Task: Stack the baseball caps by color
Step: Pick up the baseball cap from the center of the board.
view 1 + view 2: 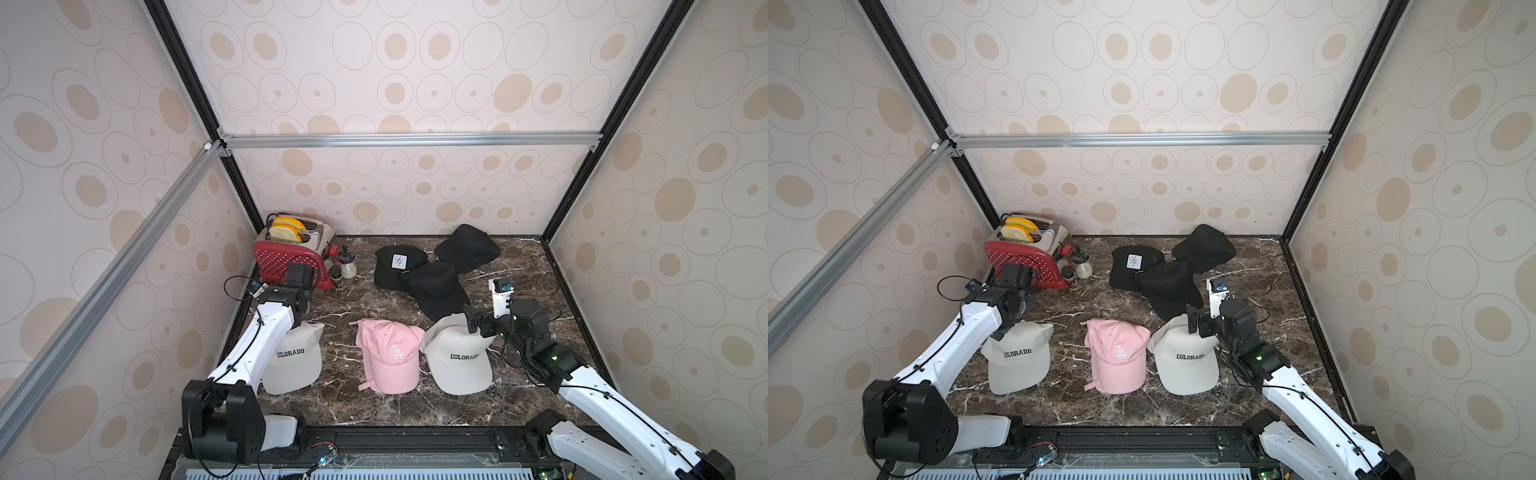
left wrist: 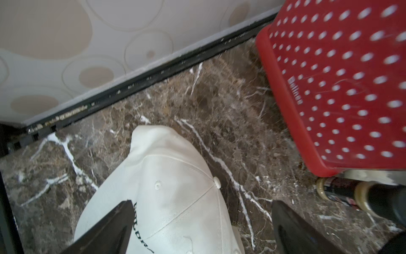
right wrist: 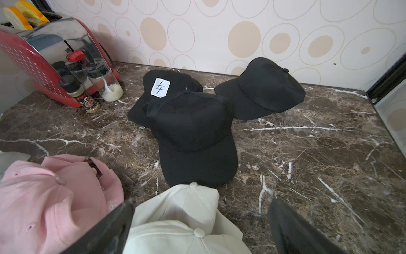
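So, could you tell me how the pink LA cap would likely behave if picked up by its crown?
Probably floppy: the pink LA cap has a soft, creased crown, so it would likely sag around a pinch. Its brim looks stiffer and should hold shape. Likely light, so a push should slide it on the marble tabletop rather than tip it.
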Controlling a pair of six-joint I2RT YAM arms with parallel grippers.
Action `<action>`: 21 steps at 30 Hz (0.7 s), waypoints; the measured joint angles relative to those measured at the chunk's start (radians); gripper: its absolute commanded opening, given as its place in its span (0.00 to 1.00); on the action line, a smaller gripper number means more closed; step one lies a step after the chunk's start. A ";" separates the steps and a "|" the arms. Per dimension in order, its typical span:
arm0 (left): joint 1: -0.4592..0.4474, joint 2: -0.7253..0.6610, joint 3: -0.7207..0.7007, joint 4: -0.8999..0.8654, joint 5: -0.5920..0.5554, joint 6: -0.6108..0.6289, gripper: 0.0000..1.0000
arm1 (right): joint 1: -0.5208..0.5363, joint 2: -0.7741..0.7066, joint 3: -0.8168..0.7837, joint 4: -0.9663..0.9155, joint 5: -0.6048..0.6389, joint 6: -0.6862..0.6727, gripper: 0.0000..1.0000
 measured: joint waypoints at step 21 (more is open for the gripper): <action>0.040 0.149 -0.003 -0.016 0.173 -0.053 0.13 | 0.000 0.059 0.007 -0.013 -0.034 0.001 1.00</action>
